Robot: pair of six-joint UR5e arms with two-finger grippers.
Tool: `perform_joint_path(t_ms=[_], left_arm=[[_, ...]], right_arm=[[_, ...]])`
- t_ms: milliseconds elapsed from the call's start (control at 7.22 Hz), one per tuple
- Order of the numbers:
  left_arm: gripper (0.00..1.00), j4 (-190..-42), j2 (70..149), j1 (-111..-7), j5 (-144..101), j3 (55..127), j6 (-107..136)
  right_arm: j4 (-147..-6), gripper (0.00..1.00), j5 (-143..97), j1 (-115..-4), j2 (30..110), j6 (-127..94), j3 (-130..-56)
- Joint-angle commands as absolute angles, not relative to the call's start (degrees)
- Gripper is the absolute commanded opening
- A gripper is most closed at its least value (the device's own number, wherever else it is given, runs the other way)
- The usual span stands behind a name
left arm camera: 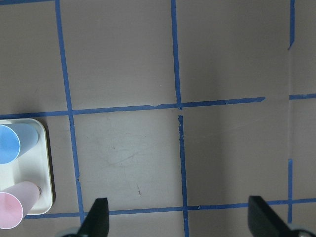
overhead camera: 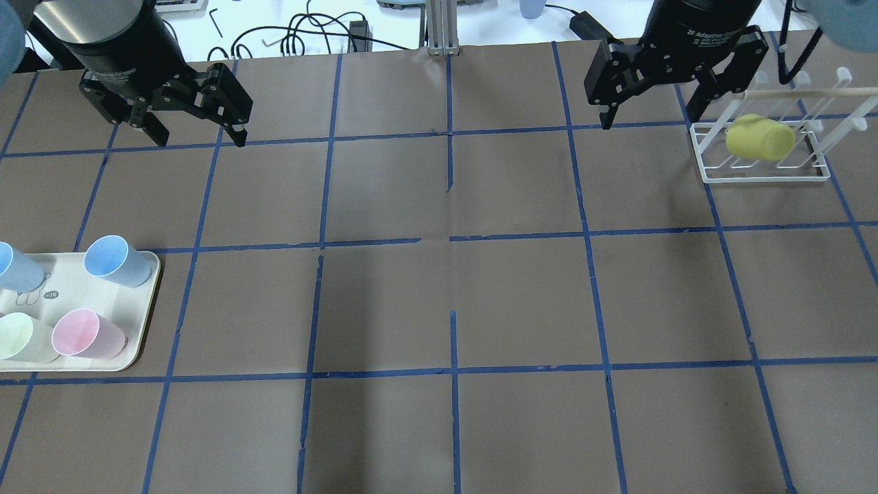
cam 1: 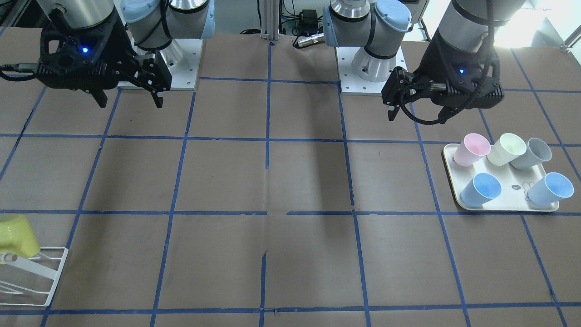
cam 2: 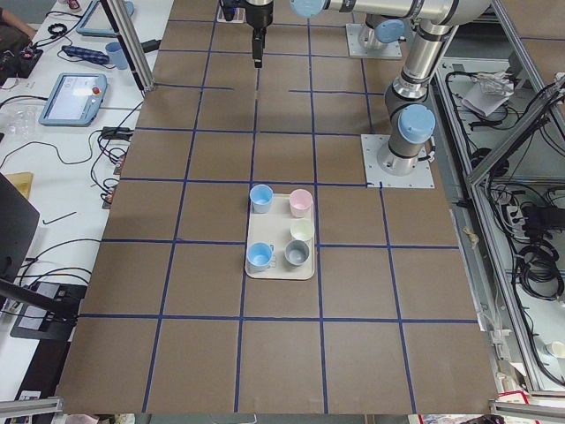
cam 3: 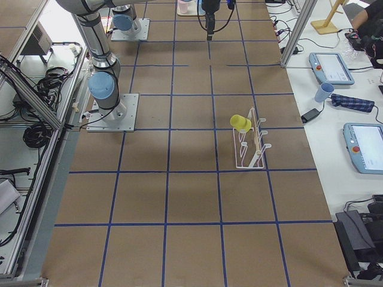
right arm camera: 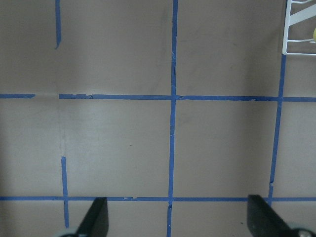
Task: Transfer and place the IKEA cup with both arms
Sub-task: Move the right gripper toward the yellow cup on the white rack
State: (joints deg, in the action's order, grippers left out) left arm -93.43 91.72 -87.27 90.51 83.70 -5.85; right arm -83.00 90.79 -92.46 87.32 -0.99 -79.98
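Note:
The yellow IKEA cup (overhead camera: 760, 137) lies on its side on a white wire rack (overhead camera: 761, 175) at the far right of the table; it also shows in the front view (cam 1: 16, 236) and the right side view (cam 3: 240, 123). My right gripper (overhead camera: 650, 120) hangs open and empty just left of the rack, above the table; it also shows in the front view (cam 1: 130, 102). My left gripper (overhead camera: 200, 136) is open and empty over the far left part of the table; it also shows in the front view (cam 1: 417, 116). Both wrist views show open fingers over bare table.
A cream tray (overhead camera: 147, 302) at the left edge holds pink (overhead camera: 86, 333), cream (cam 1: 506, 149), grey (cam 1: 532, 153) and two light blue cups (overhead camera: 113, 259). Blue tape lines grid the brown tabletop. The rack's corner (right arm camera: 296, 29) shows in the right wrist view.

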Motion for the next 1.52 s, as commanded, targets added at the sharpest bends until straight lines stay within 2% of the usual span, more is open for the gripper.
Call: perform_joint_path(t_ms=[0,415,831,1385], left_arm=[[1.00,-93.43,91.50,-87.28,90.61,83.94,-5.80],[1.00,-93.43,91.67,-87.28,90.53,83.85,-5.80],[1.00,-93.43,91.23,-87.28,90.53,83.94,-5.80],[1.00,-93.43,91.14,-87.28,90.44,84.02,-5.89]], right_arm=[[-82.97,1.00,90.88,-92.46,87.36,-0.88,-79.98],[-85.41,1.00,91.49,-90.80,86.84,0.09,-79.80],[-89.79,1.00,91.49,-81.42,86.57,2.28,-80.16],[-99.28,1.00,90.71,-71.04,81.58,20.77,-80.94]])
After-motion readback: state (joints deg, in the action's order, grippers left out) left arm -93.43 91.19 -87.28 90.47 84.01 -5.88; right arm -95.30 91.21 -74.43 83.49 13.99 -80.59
